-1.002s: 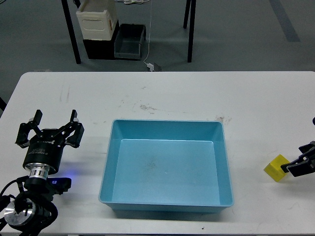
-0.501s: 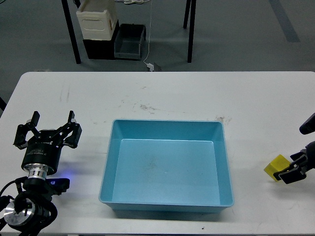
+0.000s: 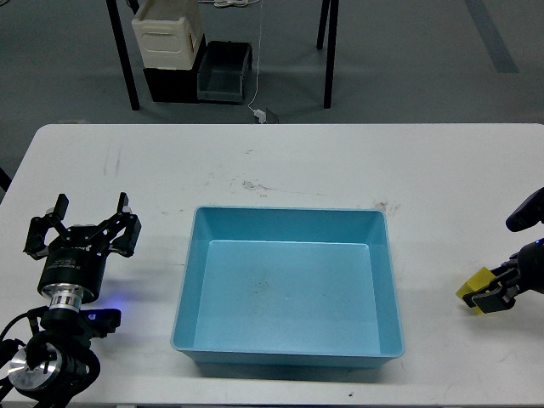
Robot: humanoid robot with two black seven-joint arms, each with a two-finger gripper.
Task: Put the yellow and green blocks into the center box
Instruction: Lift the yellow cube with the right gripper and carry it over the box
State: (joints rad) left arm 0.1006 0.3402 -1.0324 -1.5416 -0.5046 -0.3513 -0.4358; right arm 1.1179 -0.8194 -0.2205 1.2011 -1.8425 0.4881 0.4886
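**A:** Since everything sits on it, start with the broad white surface (image 3: 297, 161) — what does it carry?

**B:** In the middle, a large light-blue rectangular plastic box (image 3: 287, 292), open on top, nothing inside it. Faint scuff marks show on the surface just beyond its far rim.

**A:** And the arms?

**B:** The left claw (image 3: 82, 236) stands near the surface's left edge, well apart from the box, its black fingers spread wide and holding nothing. A small blue light glows at the arm's base below it.

**A:** The right one?

**B:** The right claw (image 3: 491, 292) comes in at the right edge. One finger lies across the near side of the small yellow cube-shaped block (image 3: 474, 283), the other is also down at the block, close to the first. Whether either finger touches the block I cannot tell.

**A:** Where is that block exactly?

**B:** On the surface, right of the box and well apart from it.
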